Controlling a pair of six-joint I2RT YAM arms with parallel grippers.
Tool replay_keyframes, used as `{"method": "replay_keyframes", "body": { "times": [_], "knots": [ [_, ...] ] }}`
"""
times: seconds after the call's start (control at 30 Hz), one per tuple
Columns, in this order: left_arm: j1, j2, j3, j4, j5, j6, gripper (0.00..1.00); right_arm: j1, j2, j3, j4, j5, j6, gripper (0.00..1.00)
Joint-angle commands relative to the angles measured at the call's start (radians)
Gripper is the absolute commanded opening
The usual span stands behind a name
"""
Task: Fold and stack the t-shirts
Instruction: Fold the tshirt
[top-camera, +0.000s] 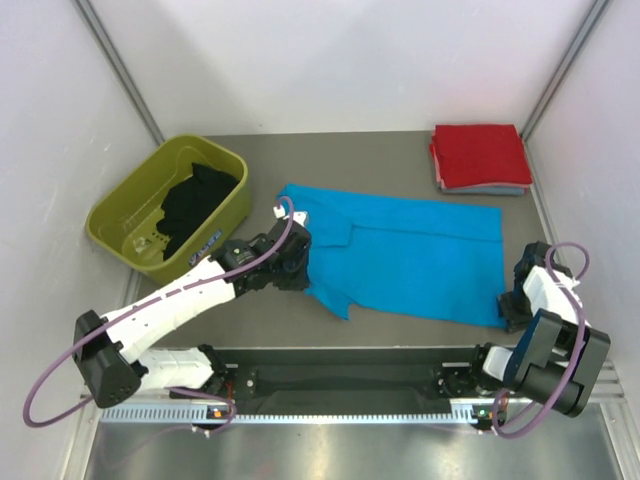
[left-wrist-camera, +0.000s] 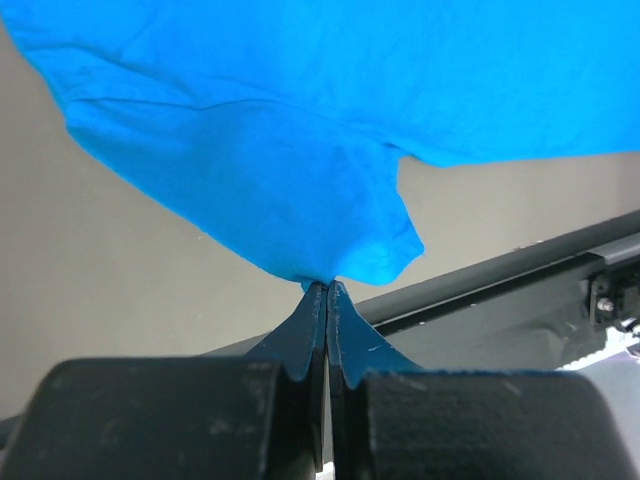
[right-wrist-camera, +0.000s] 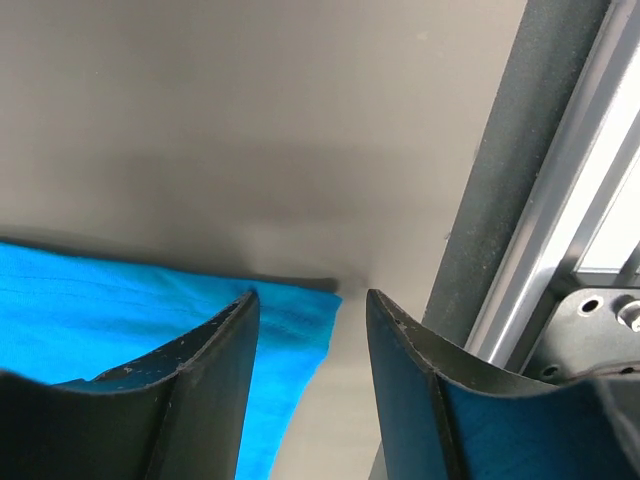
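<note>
The turquoise-blue t-shirt (top-camera: 410, 255) lies spread across the middle of the table. My left gripper (top-camera: 297, 272) is shut on its near left edge, and the pinched cloth (left-wrist-camera: 300, 200) shows just beyond the closed fingertips in the left wrist view. My right gripper (top-camera: 512, 305) is open over the shirt's near right corner (right-wrist-camera: 300, 320), which lies between the jaws on the table. A folded red t-shirt (top-camera: 480, 155) sits on a folded grey-blue one (top-camera: 485, 189) at the back right. A black t-shirt (top-camera: 195, 200) lies in the tub.
The olive-green plastic tub (top-camera: 125, 235) stands at the back left. A black rail (top-camera: 350, 375) runs along the table's near edge and shows in the right wrist view (right-wrist-camera: 500, 200). White walls close in the left, right and back sides.
</note>
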Motion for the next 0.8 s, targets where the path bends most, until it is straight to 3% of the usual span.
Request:
{"method": "replay_keyframes", "body": {
  "times": [0.0,0.1,0.2,0.3,0.37,0.4,0.77],
  "knots": [
    [0.002,0.006,0.049,-0.044,-0.048,-0.014,0.0,-0.012,-0.013,-0.042,0.065,-0.006,-0.002,0.49],
    [0.0,0.002,0.068,-0.058,-0.066,-0.022,0.0,-0.011,-0.013,-0.055,0.076,-0.009,-0.002,0.48],
    [0.002,-0.008,0.079,-0.059,-0.086,-0.02,0.0,-0.011,-0.016,-0.057,0.067,-0.006,-0.005,0.4],
    [0.002,-0.006,0.094,-0.061,-0.1,-0.01,0.0,-0.012,-0.022,-0.04,0.053,0.017,-0.022,0.21],
    [0.002,0.002,0.111,-0.062,-0.091,-0.002,0.0,-0.012,-0.018,-0.017,0.039,0.046,-0.031,0.04],
    [0.002,0.009,0.118,-0.061,-0.089,0.002,0.0,-0.011,-0.012,-0.008,0.019,0.055,-0.036,0.0],
    [0.046,0.11,0.204,-0.03,-0.123,0.059,0.0,-0.005,-0.041,0.017,0.171,-0.069,-0.249,0.0]
  ]
}}
